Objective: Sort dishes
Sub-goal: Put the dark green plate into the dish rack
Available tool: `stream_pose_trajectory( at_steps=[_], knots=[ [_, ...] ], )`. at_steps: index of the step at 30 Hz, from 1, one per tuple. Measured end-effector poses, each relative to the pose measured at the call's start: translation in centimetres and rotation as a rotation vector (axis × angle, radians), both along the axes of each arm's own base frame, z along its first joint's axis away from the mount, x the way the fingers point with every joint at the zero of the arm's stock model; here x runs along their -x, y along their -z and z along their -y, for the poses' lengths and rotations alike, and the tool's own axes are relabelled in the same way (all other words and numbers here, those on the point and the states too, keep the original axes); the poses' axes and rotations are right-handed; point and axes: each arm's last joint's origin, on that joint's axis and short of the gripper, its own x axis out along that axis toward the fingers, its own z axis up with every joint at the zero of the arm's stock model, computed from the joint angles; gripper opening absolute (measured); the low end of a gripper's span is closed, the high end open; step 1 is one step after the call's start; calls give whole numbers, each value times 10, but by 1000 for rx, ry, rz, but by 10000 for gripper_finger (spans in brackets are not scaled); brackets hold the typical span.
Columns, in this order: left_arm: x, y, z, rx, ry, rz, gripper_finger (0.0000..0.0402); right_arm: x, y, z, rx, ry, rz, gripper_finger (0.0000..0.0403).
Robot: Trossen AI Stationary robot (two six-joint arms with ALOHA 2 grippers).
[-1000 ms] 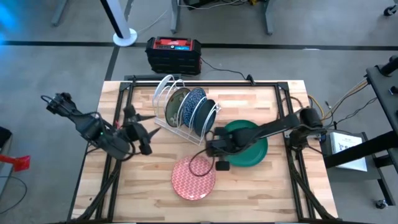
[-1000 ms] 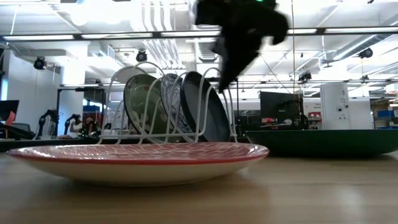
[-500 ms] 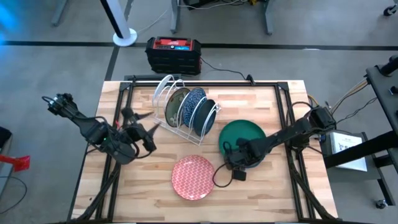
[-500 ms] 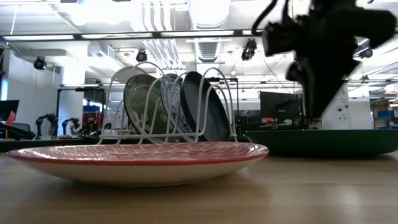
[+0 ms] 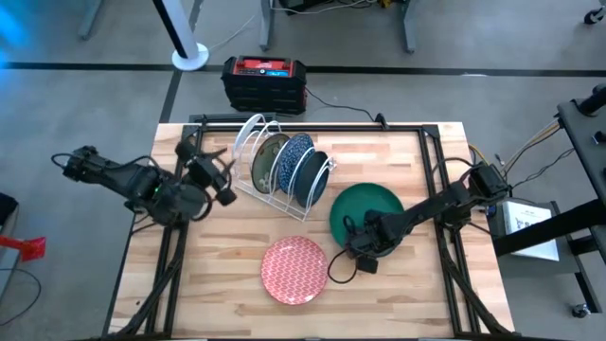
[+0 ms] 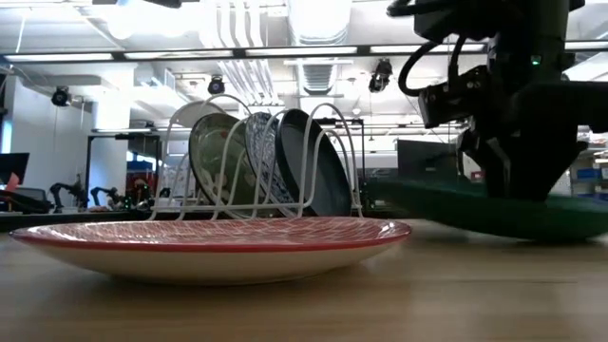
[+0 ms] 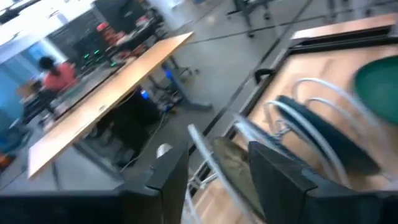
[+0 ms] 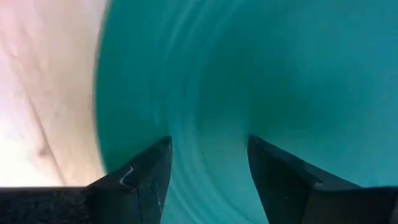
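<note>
A dark green plate (image 5: 374, 210) lies right of the table's middle, and a red-pink patterned plate (image 5: 294, 270) lies flat near the front edge. Four more plates stand on edge in the white wire rack (image 5: 254, 142): a white one, a greyish-brown one (image 5: 273, 156), a blue patterned one (image 5: 297, 154) and a dark one (image 5: 317, 175). My right gripper (image 5: 363, 242) points down, open, over the green plate's near-left part (image 8: 205, 93). My left gripper (image 5: 222, 178) is open and level, just left of the rack, with a rack wire (image 7: 205, 155) and the greyish-brown plate (image 7: 229, 163) ahead of its fingers. My right gripper (image 6: 518, 185) comes from above with its open fingers spread over the inner face of the green plate (image 8: 205, 149), just inside its near-left rim. In the low view the fingertips reach down to the plate, but I cannot tell whether they touch it.
A black and red box (image 5: 264, 82) sits beyond the table's far edge. Black frame rails (image 5: 431, 170) run along the table's sides. Bare wood (image 5: 213, 275) lies at the near left. A person (image 7: 56, 74) sits far off in the room.
My right gripper has gone from beside the rack toward the table's right edge and down onto the near-left part of the green plate. In the low view that plate's left rim now stands higher than before. My left gripper has swung toward the far edge, alongside the rack's left end.
</note>
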Motion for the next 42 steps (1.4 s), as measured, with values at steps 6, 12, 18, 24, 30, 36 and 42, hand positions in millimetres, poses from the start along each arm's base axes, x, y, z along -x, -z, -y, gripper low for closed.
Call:
stream_pose_trajectory(
  at_steps=[6, 12, 18, 24, 30, 36, 42],
  knots=[
    [-4, 2, -23, -2, -137, -12, 129, -2, -8, 0, 7, -6, -5, 205],
    [-7, 14, -49, -5, -286, -76, 87, 0, -23, 2, 94, -3, -60, 222],
    [-8, 35, -75, 156, -270, -153, 35, -3, -42, 1, 87, -1, -12, 238],
    [-7, 30, -81, 268, -133, -122, 57, -6, -49, 0, 79, 0, 15, 238],
    [4, 3, -89, 328, -28, -58, 140, -4, -47, 0, 66, -5, 2, 240],
    [12, -1, -107, 408, -29, -22, 202, -1, -46, -6, -13, -25, -32, 260],
    [12, 9, -128, 436, -158, -47, 215, 2, -45, -13, -72, -21, -59, 280]
  ],
)
